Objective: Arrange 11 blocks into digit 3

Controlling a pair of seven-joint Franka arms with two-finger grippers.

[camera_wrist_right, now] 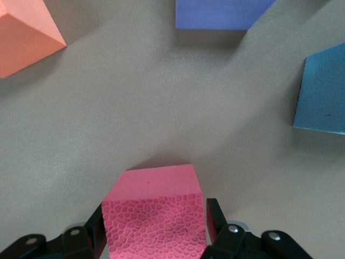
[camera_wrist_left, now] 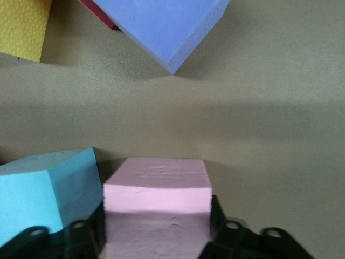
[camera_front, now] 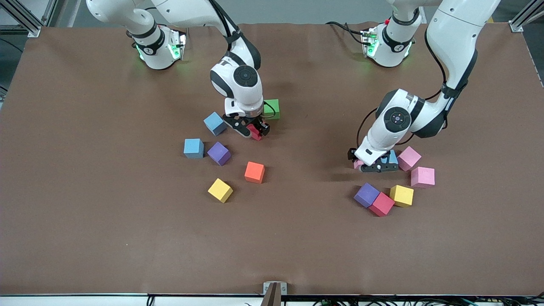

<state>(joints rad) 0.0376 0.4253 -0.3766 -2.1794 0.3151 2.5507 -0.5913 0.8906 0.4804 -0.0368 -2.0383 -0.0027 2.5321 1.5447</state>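
My right gripper (camera_front: 254,130) (camera_wrist_right: 154,229) is closing on a red block (camera_front: 256,133) (camera_wrist_right: 153,213) low at the table, beside a green block (camera_front: 272,109). My left gripper (camera_front: 374,166) (camera_wrist_left: 156,229) is closing on a pink block (camera_front: 358,164) (camera_wrist_left: 156,205) at the table, touching a blue block (camera_front: 393,158) (camera_wrist_left: 46,189). The other blocks lie loose in two groups. No digit 3 figure shows.
Near the right gripper lie two blue blocks (camera_front: 214,123) (camera_front: 193,148), a purple (camera_front: 219,153), an orange (camera_front: 254,172) and a yellow (camera_front: 220,190). Near the left gripper lie two pinks (camera_front: 409,158) (camera_front: 422,177), a yellow (camera_front: 402,195), a purple (camera_front: 366,194) and a red (camera_front: 381,204).
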